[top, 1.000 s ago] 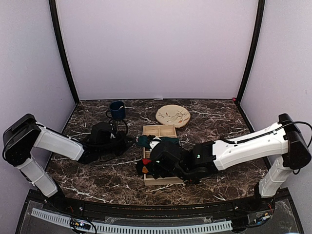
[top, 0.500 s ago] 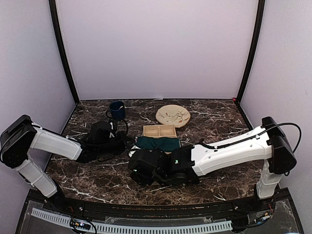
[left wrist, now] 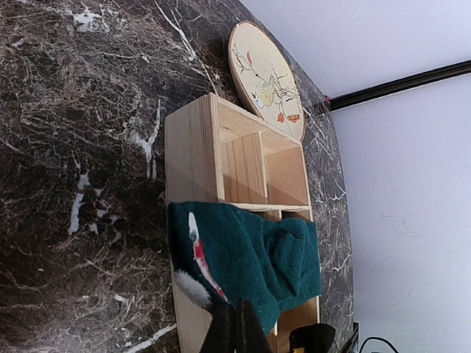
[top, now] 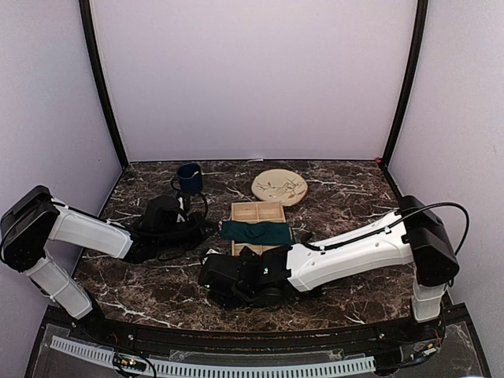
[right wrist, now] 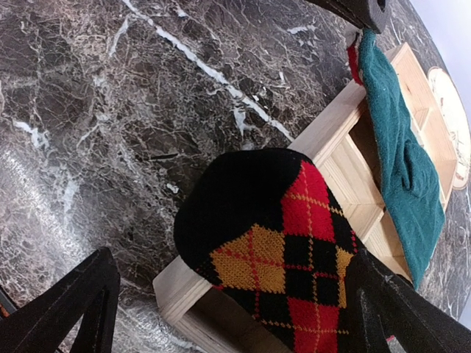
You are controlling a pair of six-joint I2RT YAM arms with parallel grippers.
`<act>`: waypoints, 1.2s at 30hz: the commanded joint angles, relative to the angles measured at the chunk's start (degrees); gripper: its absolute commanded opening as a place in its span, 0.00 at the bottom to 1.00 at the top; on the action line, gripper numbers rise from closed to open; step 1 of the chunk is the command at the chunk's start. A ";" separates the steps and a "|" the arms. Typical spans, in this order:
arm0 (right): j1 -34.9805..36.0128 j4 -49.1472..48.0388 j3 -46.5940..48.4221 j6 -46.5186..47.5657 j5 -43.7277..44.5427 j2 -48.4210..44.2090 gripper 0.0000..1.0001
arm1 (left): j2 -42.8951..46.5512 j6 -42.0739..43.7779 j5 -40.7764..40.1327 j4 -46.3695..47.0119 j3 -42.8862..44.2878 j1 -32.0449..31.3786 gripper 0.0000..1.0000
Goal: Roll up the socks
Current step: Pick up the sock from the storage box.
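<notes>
Top view: the dark teal-green fabric sock [top: 256, 231] is draped across the light wooden divided tray [top: 257, 211], with the left gripper [top: 211, 230] at its left end. Left wrist: jaws pinched tight on that sock's edge. Right wrist: the right gripper [right wrist: 232, 261] is spread wide either side of the black argyle sock with red and orange diamonds [right wrist: 272, 228], which is lying on the tray's corner.

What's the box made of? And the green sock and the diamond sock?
The box looks like pale bare wood: grain lines show on its plain boards. The green sock looks like soft, fuzzy knit cloth, matte and rumpled. The diamond sock looks knitted too, with fine stitch rows in the pattern; which fiber, I can't tell.
</notes>
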State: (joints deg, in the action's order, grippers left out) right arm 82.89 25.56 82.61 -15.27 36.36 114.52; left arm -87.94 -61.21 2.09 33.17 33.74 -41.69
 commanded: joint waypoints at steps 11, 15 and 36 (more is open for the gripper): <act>-1.48 1.54 2.47 -0.63 3.83 2.41 0.99 | 0.42 0.33 0.93 1.83 0.60 -0.34 0.00; -1.84 1.66 2.22 -1.18 4.02 2.80 0.97 | 0.10 0.21 1.23 2.16 0.68 -0.32 0.00; -1.95 -2.80 0.13 -0.03 5.25 -0.19 0.60 | -0.56 -0.23 1.55 2.52 0.80 -0.32 0.00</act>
State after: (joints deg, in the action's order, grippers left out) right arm 81.21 25.17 83.66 -15.27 40.07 116.88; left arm -88.33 -61.28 3.05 34.63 33.74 -41.69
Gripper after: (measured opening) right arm 0.609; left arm 0.020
